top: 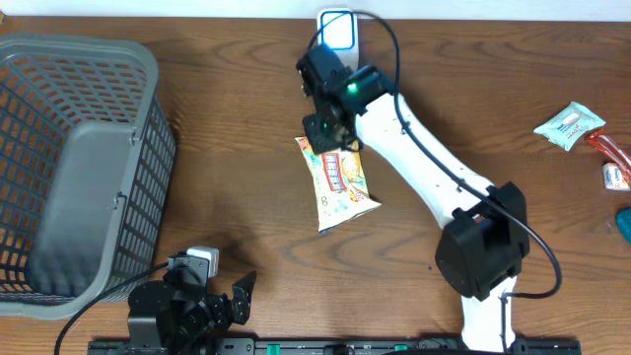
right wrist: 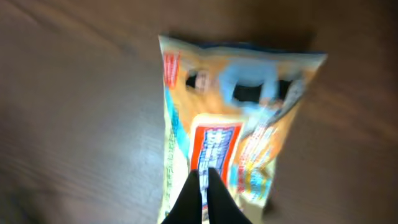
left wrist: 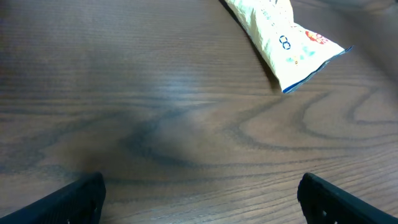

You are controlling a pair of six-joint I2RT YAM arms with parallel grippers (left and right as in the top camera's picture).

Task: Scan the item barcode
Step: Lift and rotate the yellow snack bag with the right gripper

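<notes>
Dark wood-grain table (top: 246, 197) is filling every view, lit evenly from above. Grey mesh basket (top: 79, 41) is sitting at the far left edge, well apart from the work. Snack packet (top: 343, 182), yellow with a red-and-blue label, is lying near the table's centre, long axis running diagonally, its upper end under the right arm's wrist. Right gripper (top: 330, 128) is hanging over that upper end; in the right wrist view its fingers are pressing together into a single dark point over the packet's near part, though the blur is hiding whether any film is pinched between them. White, blue-edged device (top: 338, 30) is standing at the table's back edge, just beyond the right gripper. Left gripper (top: 229, 301) is hanging still above the table at the front edge, jaws standing wide apart with only bare wood between them, and the packet's lower corner is showing ahead of it. Green-and-white sachet (top: 569, 125) is lying near the right edge.
</notes>
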